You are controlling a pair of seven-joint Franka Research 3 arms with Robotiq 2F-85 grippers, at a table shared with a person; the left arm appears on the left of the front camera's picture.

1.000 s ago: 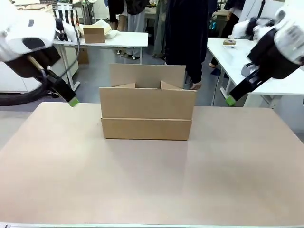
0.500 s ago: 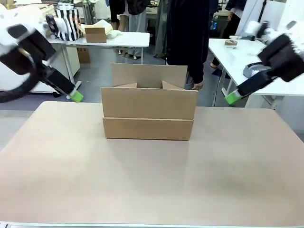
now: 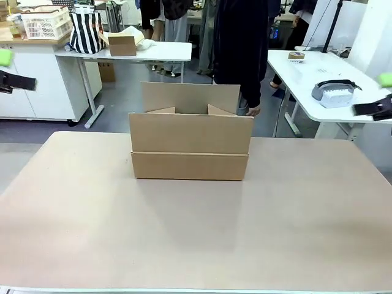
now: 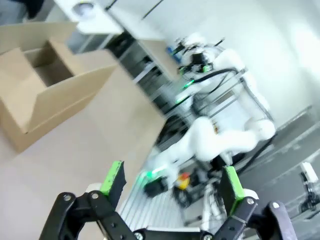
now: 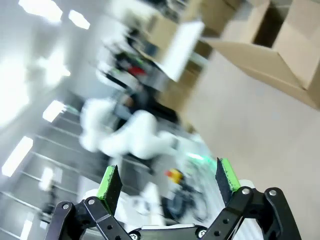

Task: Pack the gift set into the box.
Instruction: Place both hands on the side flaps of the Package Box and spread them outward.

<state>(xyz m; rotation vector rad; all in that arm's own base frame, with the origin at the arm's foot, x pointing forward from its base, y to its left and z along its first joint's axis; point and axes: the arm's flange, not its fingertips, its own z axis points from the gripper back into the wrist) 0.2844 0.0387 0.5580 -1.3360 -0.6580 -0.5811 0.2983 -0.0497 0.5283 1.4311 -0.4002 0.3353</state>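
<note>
Grippers first: your left gripper [image 4: 172,180] and right gripper [image 5: 168,178] both gape wide and empty, out on either side of the large plain brown cardboard box [image 3: 190,144], which sits mid-counter [image 3: 196,239], long side crosswise, about equally far from each.

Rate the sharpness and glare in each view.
Front view: evenly lit, the box and table crisp, the left gripper and right gripper smeared at the picture's edges. Left wrist view: its open fingers sharp, box and background soft. Right wrist view: heaviest streaking, ceiling lights blown out, its own fingers sharp.
</note>
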